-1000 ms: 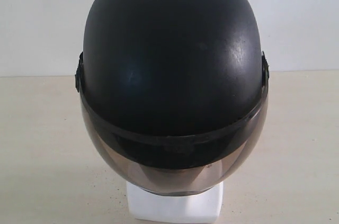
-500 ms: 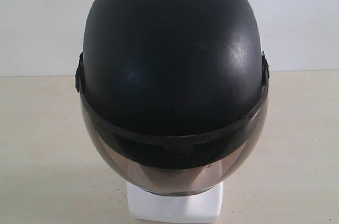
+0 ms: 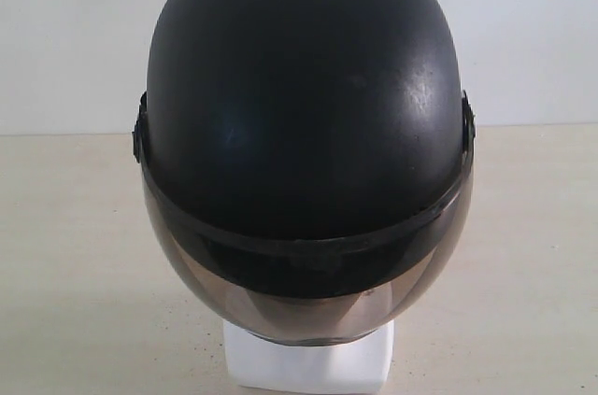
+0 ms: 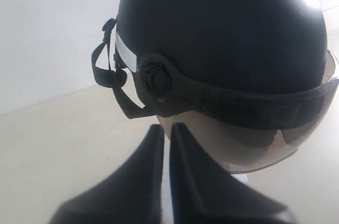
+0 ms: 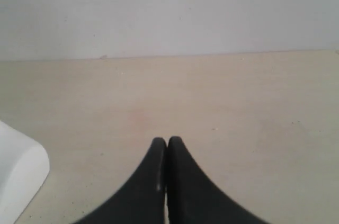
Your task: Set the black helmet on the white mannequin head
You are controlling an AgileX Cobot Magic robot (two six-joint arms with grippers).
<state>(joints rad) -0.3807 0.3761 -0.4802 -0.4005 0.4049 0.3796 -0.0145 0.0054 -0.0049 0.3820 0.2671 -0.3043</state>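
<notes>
Left gripper [image 4: 164, 127]: jaws slightly open, empty, pointing at the side of the black helmet [image 4: 222, 33] below its pivot knob [image 4: 154, 80]; contact cannot be judged. The helmet sits on the white mannequin head [image 3: 308, 365] at mid-table [image 3: 75, 255]. The face is hidden behind the shell and smoky visor [image 3: 308, 311], and only the base shows, cut off at the near edge. Right gripper [image 5: 167, 140]: jaws closed, empty, over bare table. A white rounded corner [image 5: 18, 171] nearby is cut off and unidentifiable.

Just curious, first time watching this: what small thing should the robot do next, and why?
Probably ease the left gripper back a little: the helmet already covers the head, and both it, slightly open, and the right gripper, shut, are holding nothing.
</notes>
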